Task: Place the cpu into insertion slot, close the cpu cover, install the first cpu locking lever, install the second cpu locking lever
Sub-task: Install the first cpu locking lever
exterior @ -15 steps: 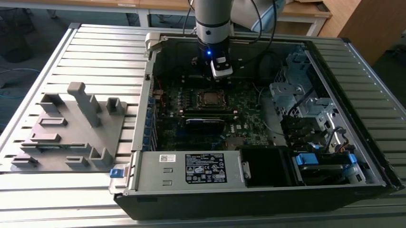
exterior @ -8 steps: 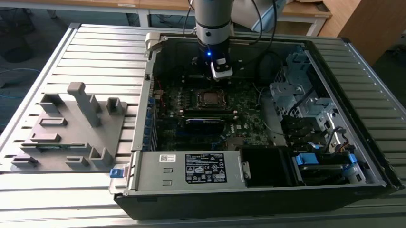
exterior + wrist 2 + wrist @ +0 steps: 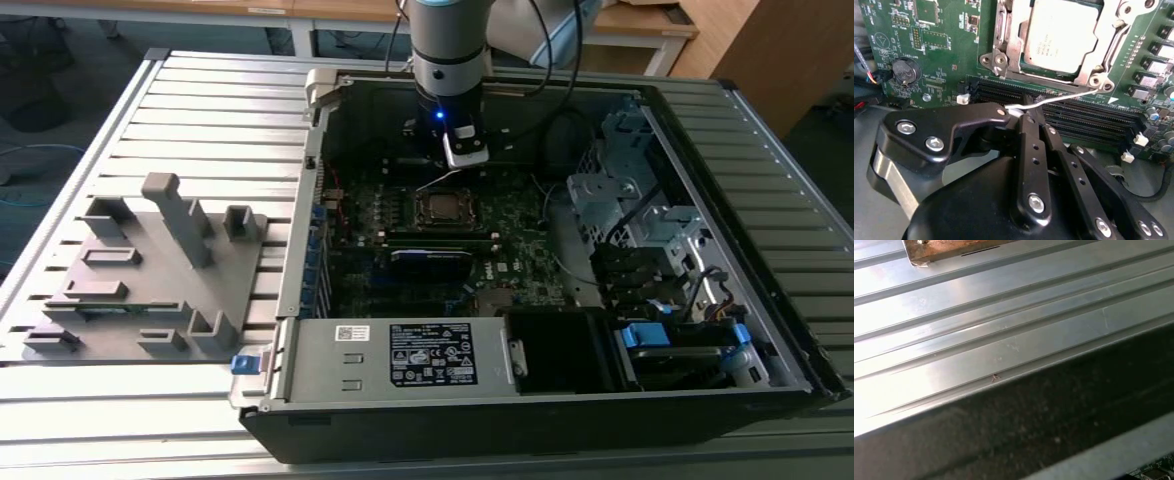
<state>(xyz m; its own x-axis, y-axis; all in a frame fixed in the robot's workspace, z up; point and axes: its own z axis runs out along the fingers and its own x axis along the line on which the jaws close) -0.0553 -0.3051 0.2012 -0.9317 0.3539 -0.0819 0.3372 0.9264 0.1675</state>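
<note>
Findings, exterior view: the arm point(image 3: 447, 50) reaches straight down into the open computer case point(image 3: 534, 405), which lies on the slatted metal table point(image 3: 200, 110). A grey fixture point(image 3: 147, 270) sits on the table at the exterior view's left, close beside the case.

Second wrist view: the cpu point(image 3: 1064, 32) lies flat in the insertion slot point(image 3: 995, 60) on the motherboard point(image 3: 929, 50), metal top facing up, edges square with the socket. The cpu cover point(image 3: 1015, 47) is down over it, framing the chip on the sides in view.

The gripper point(image 3: 1026, 114) has its jaws closed together, pinching the free end of a thin wire locking lever point(image 3: 1064, 97). The lever's long axis runs from the fingertips point(image 3: 1030, 122) to the corner of the socket. It lies roughly along the socket edge that faces the memory slots point(image 3: 1094, 117), between that edge and the slots. In the exterior view the same lever point(image 3: 438, 180) shows as a bright line slanting from the gripper toward the exterior view's left. Whether it is latched cannot be told.

A coin battery point(image 3: 906, 70) sits on the board, well apart from the socket.

First wrist view: table slats point(image 3: 1004, 315) beside a dark case edge point(image 3: 1054, 430).
</note>
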